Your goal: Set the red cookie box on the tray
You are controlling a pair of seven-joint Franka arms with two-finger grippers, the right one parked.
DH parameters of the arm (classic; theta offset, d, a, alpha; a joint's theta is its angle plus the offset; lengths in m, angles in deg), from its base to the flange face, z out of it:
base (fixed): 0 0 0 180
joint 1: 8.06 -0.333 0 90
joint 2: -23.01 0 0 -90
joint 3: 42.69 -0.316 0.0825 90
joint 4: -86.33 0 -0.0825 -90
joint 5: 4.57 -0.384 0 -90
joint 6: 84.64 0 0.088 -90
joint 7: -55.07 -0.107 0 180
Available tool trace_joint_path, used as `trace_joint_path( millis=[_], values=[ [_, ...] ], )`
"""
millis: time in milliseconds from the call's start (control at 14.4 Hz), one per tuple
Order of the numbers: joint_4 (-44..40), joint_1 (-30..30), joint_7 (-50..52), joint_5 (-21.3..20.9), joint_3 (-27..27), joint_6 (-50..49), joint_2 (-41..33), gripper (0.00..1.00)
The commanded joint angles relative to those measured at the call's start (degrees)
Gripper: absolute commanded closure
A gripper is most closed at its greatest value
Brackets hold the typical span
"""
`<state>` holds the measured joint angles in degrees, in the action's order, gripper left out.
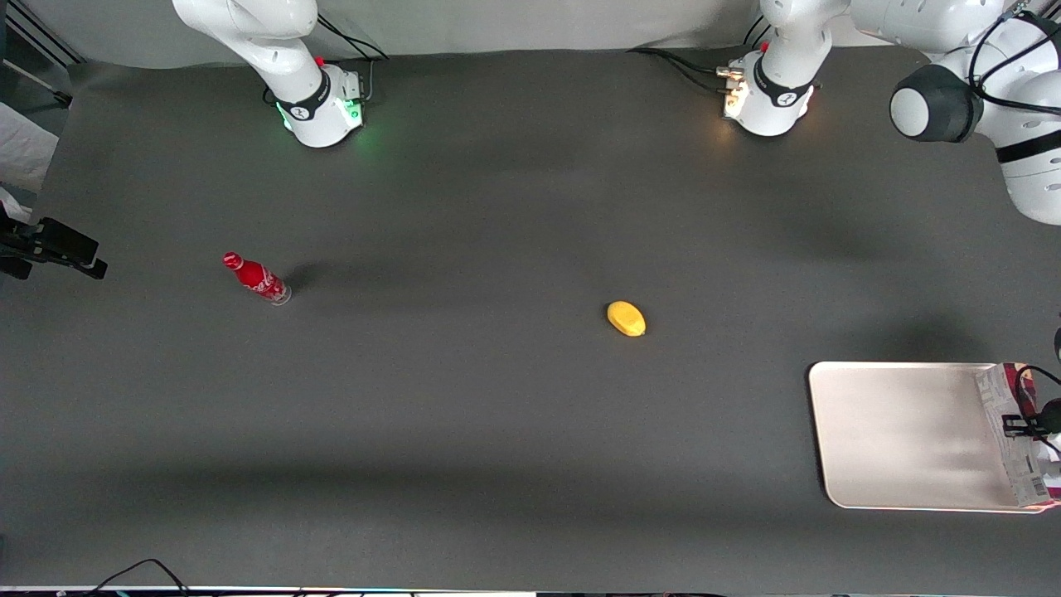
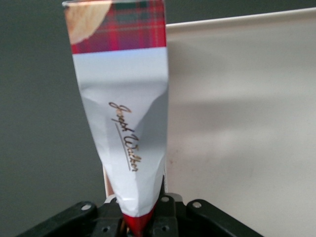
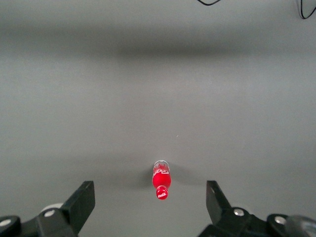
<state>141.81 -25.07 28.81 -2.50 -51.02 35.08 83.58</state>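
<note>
One thing matters to us now: the red cookie box (image 2: pixel 123 113), which our pincer (image 2: pixel 140 224) grips at about the middle of its length, the carton creased where the fingers squeeze it. In the front view the red cookie box (image 1: pixel 1013 431) lies at the working arm's end of the bench, along the tray's (image 1: pixel 895 431) outer short edge, its white-grey printed side up. The wrist view shows the carton's long side running along the tray's short end, with the box covering the rim there. We judge that we are in the carry-and-place step: the box has been brought up to the tray and is already set down on the tray's end. The next move, as we see it, calls for letting go and drawing the gripper back, leaving the box where it is. A lemon-yellow object (image 1: pixel 626 318) and a red soda bottle (image 1: pixel 257 279) lie well apart from our path.
</note>
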Motion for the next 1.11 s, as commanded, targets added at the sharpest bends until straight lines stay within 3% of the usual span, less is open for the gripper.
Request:
trace_joint_path(
  millis=[0, 69, 415, 1038],
  values=[
    [-1.35, 0.05, -2.22, 0.65, -0.89, 2.17, 1.92, 0.96],
    [-1.08, 0.05, -2.22, 0.82, -0.81, 3.57, 2.36, 0.01],
    [-2.39, 0.67, -2.13, 0.65, -1.33, -4.64, 0.09, 0.0],
    [-1.52, 2.16, 0.49, -0.4, -1.25, -30.22, -22.56, 0.0]
  ],
)
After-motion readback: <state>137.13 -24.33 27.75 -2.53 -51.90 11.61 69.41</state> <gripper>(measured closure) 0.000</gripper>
